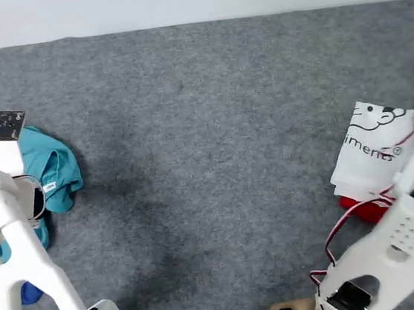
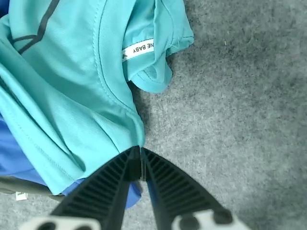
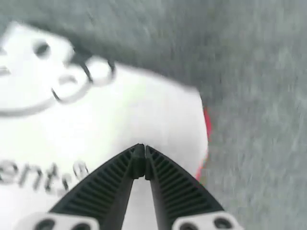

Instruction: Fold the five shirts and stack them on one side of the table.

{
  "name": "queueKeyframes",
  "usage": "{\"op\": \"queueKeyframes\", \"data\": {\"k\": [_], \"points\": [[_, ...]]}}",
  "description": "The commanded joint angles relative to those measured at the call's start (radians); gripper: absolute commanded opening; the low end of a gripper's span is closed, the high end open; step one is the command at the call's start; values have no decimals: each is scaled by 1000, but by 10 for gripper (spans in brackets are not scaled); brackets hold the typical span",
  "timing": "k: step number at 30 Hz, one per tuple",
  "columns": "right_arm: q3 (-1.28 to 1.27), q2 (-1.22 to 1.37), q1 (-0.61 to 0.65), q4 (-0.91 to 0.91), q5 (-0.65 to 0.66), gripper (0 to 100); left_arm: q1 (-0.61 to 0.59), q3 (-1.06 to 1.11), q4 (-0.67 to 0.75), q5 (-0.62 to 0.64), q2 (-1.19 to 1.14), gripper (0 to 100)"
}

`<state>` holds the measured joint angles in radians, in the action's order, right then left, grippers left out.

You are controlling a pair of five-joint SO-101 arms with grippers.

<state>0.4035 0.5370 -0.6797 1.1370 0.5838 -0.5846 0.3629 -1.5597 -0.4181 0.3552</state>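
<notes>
A crumpled teal shirt [image 1: 55, 168] lies at the table's left side on top of a blue shirt [image 1: 30, 293]. My left arm [image 1: 9, 222] stands over this pile. In the left wrist view my left gripper [image 2: 140, 155] is shut, its tips meeting right at the hem of the teal shirt [image 2: 72, 72], with the blue shirt [image 2: 14, 158] beneath. At the right side a folded white shirt [image 1: 375, 151] with a bear print rests on a red shirt [image 1: 363, 208]. My right gripper [image 3: 139, 153] is shut above the white shirt [image 3: 96, 120], near its edge, where the red shirt [image 3: 206, 129] peeks out.
Grey felt [image 1: 204, 125] covers the table between the two piles. The right arm [image 1: 410, 229] with its red and white cables crosses the front right corner. A pale wall runs along the table's far edge.
</notes>
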Motion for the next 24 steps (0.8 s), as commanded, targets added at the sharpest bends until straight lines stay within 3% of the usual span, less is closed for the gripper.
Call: {"op": "queueKeyframes", "data": {"k": [1,7,15,24], "points": [[40,-62,-48,124,-9,11,6,-10,6,-12,35,6],[68,-140,-45,415,-9,11,6,-10,6,-12,35,6],[63,-268,-44,572,11,11,6,-12,-9,-12,35,6],[63,-27,-214,473,187,12,5,-13,-25,-12,35,6]]}}
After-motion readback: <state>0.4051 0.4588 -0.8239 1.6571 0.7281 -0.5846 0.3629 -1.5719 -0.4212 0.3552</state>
